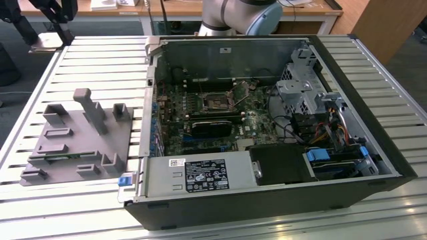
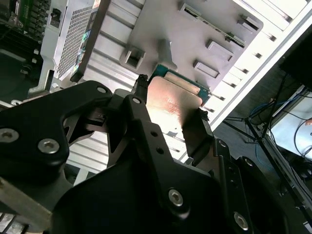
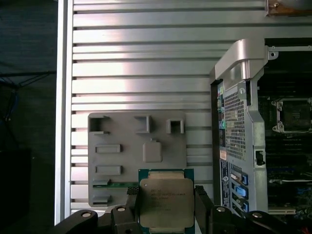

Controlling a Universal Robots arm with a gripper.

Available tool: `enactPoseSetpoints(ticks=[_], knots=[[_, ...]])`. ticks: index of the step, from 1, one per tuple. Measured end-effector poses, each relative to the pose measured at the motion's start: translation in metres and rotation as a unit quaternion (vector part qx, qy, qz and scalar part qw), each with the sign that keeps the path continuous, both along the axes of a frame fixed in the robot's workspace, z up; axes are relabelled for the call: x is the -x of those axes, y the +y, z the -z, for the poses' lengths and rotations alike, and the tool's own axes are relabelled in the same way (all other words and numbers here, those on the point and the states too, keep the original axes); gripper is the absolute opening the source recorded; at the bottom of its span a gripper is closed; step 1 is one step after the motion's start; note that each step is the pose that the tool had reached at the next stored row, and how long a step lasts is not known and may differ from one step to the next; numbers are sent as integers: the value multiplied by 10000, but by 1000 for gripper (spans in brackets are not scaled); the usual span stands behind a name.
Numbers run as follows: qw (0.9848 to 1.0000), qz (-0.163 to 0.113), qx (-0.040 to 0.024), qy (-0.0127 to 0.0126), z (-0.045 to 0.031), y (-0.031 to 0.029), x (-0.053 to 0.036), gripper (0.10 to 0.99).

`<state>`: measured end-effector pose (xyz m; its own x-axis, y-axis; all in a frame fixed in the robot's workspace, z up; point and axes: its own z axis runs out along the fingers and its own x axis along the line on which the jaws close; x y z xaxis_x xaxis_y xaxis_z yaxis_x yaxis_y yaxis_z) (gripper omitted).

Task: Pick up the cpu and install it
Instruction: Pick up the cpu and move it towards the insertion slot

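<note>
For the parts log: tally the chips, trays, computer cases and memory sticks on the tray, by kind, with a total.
Chip: 1, gripped in the claw
Tray: 1
Computer case: 1
Memory stick on the tray: 1
Total: 4

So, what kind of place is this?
Probably a robotics lab or workshop: an open computer case lies on a slatted metal table beside a grey tray, and the gripper holds the cpu.
</note>
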<state>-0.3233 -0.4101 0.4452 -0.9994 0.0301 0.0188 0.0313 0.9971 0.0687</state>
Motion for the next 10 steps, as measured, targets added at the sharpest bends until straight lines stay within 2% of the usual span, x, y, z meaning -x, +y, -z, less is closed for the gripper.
enactPoseSetpoints(ticks=[10], knots=[[10000, 0, 0, 0, 0, 0, -97, 537]])
